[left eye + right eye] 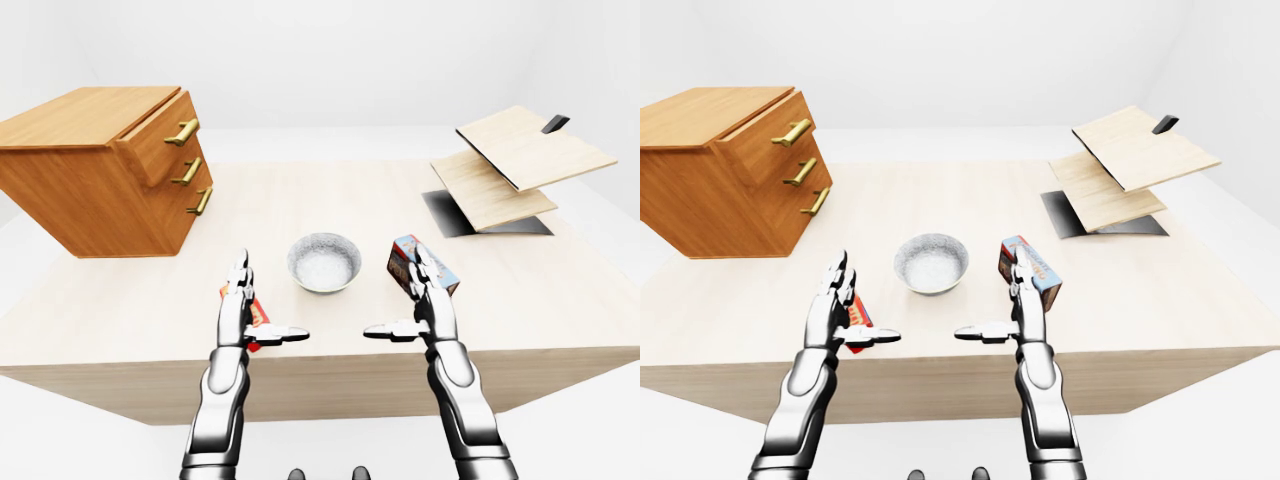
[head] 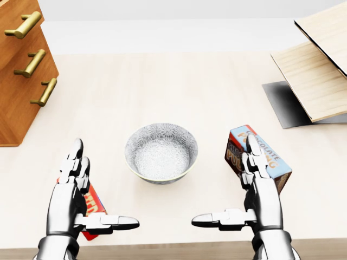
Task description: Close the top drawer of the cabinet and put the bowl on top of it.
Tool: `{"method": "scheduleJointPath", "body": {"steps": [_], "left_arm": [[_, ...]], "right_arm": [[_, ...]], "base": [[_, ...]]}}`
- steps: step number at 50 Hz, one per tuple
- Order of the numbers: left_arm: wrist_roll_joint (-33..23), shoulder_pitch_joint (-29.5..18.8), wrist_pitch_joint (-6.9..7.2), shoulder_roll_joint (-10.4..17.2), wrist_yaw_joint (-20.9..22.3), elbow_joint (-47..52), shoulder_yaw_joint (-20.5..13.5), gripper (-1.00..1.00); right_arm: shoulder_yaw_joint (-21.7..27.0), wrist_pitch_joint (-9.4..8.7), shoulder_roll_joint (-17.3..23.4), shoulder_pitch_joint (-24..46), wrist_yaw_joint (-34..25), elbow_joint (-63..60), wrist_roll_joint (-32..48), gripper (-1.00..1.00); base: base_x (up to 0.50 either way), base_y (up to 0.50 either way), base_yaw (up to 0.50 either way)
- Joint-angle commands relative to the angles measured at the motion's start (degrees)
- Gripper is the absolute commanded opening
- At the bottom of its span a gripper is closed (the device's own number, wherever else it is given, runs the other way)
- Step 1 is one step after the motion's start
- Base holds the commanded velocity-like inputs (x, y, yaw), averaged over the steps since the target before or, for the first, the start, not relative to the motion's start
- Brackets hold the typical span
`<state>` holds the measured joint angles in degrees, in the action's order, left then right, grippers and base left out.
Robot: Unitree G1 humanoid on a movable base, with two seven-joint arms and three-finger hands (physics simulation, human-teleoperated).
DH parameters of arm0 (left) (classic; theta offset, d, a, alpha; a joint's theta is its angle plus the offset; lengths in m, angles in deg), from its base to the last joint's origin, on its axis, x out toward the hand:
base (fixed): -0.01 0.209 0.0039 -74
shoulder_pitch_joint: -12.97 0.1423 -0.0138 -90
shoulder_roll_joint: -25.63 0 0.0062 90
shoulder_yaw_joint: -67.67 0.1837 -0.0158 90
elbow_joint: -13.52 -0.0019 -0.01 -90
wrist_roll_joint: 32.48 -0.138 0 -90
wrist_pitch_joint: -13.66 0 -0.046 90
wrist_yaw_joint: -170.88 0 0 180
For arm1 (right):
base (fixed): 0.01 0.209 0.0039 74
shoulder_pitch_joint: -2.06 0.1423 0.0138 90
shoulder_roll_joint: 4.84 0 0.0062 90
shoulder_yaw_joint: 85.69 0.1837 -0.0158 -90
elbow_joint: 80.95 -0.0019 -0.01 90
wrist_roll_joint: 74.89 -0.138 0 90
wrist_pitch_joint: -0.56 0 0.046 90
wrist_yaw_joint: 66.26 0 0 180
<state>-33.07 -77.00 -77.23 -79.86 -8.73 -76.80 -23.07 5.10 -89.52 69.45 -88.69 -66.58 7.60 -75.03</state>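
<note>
A wooden cabinet [image 1: 95, 170] with three brass-handled drawers stands at the table's left; its top drawer [image 1: 160, 132] is pulled out a little. A grey patterned bowl [image 2: 161, 153] sits on the table between my two hands, empty. My left hand [image 2: 81, 187] hovers open to the bowl's lower left, fingers straight and thumb pointing inward. My right hand [image 2: 238, 184] is open to the bowl's lower right, mirroring it. Neither hand touches the bowl.
A small red box [image 2: 93, 207] lies under my left hand. A chocolate pudding box [image 2: 265, 157] stands behind my right hand. At the right, wooden boards [image 1: 520, 160] lean on a dark stand [image 1: 455, 215]. The table's near edge [image 1: 320, 365] runs below my hands.
</note>
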Motion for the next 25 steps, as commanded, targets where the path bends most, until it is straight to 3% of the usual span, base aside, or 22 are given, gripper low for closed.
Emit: {"method": "scheduleJointPath", "body": {"steps": [1,12,20,25], "left_arm": [[-1.8,0.5,-2.20,0.7,0.4,0.0,-1.1,1.00],[-2.5,1.6,-2.49,0.5,0.2,1.9,-0.9,1.00],[-2.1,3.0,-0.67,0.5,0.5,6.2,-1.3,1.00],[-2.8,5.8,1.46,0.3,0.7,13.3,-1.2,1.00]], "right_arm": [[1.2,-0.73,0.3,-1.8,-0.4,-3.3,-0.4,1.00],[1.7,-1.23,0.4,-2.6,0.3,-6.0,-0.5,1.00],[1.4,-2.57,0.2,-4.7,0.3,-10.3,0.0,1.00],[1.3,-3.10,-0.2,-9.0,0.5,-17.6,0.6,1.00]], "base": [[0.00,0.00,0.00],[0.00,0.00,0.00],[0.00,0.00,0.00],[0.00,0.00,0.00]]}}
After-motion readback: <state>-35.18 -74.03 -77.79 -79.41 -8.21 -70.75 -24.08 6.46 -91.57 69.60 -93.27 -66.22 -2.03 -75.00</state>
